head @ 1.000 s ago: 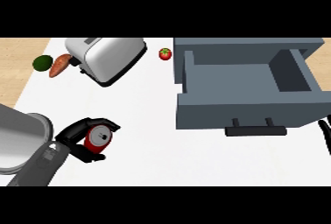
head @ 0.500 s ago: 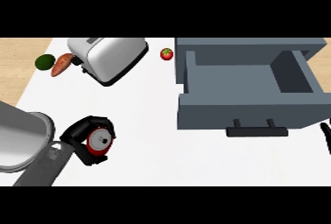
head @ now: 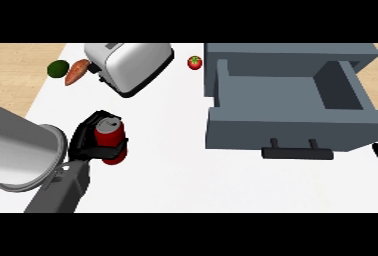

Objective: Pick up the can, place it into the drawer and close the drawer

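Your left hand [head: 83,143] curled round can [head: 111,139], low at counter's [head: 184,175] left side. Can near upright, lid tipped toward 12 o'clock. Open drawer [head: 284,127] lies at 2–3 o'clock from can, well apart. Right hand [head: 374,150] mere sliver at 3 o'clock edge, state can't tell. Left hand nearer; judge next move: carry across, over drawer's front wall.
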`<state>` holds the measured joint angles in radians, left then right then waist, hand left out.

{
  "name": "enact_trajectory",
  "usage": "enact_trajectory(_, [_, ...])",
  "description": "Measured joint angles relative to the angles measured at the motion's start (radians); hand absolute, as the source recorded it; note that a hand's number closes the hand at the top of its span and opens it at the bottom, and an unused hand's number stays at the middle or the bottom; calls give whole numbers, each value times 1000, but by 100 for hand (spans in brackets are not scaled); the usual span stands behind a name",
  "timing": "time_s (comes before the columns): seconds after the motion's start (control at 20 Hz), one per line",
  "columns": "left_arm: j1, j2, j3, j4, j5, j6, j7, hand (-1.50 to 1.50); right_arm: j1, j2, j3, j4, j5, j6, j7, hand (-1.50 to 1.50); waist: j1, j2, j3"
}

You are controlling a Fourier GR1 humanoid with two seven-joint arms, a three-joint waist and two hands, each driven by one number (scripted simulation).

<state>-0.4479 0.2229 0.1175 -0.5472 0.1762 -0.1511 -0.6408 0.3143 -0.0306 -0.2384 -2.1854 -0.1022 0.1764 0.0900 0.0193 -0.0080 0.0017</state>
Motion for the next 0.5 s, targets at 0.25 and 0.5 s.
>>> enact_trajectory(0.25, [40, -52, -21, -250, 25, 113, 164, 150, 21, 9, -6, -13, -5, 12, -15, -150, -6, 0, 0])
enact_trajectory(0.5, [63, -95, -92, -511, -4, 211, 334, 150, 16, 6, -6, -28, -9, 10, 2, -150, -10, 1, 0])
